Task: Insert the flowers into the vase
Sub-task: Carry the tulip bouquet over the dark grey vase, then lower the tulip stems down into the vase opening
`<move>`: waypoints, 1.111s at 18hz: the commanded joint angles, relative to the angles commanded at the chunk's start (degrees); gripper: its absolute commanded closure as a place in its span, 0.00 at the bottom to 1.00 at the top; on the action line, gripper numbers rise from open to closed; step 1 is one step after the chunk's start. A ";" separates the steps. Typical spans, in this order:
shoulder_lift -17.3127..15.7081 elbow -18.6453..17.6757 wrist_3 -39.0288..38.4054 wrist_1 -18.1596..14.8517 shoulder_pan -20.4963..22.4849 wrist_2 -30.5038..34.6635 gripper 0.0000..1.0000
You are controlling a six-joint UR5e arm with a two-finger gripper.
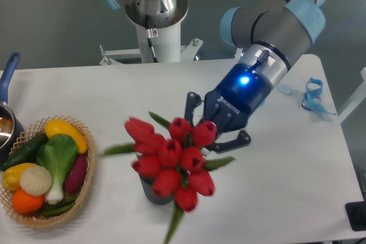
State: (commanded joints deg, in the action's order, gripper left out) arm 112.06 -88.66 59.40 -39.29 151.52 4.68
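- My gripper (201, 132) is up over the table (114, 92), just right of the vase (153, 192) & a bit farther back.
- It is clamped on the flowers (171, 158). The dark fingers (235, 140) stick out on both sides of the bunch, near the 2 red heads at the top right.
- The flowers hang from my gripper, down & to the left of it. They are in the air, tilted.
- The red heads sit right in front of the vase top, so I can't see the vase mouth. Only the low part of the vase shows, dark grey w/ ribs, under the bunch.
- I can't tell if any stem is inside the vase. One green leaf (173, 226) pokes down past the vase on its right side, out in the open.
- A long green leaf (119, 149) sticks out left of the vase top. Another leaf pokes out right of the bunch, under my gripper.
- The flowers look a bit blurry.
- Left of the vase, well apart, is a wicker basket (87, 170) w/ toy veg (57, 155) in it: yellow, green, orange, white, purple.
- Left of the basket, at the table edge, is a pot w/ a blue handle (8, 72).
- Far right of the vase, near the back right corner of the table, lies a blue strap (313, 96).
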 joint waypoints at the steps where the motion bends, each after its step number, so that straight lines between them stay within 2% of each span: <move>1: -0.18 -1.67 1.58 0.00 0.00 -1.58 0.85; 4: -1.49 -4.76 3.09 0.00 0.09 -3.62 0.85; 15: -0.79 -5.55 4.33 -0.09 -1.14 -3.62 0.85; 20: -0.09 -8.27 8.45 -0.09 -1.32 -3.45 0.85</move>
State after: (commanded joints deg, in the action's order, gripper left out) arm 111.97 -96.94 67.85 -39.37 150.21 1.23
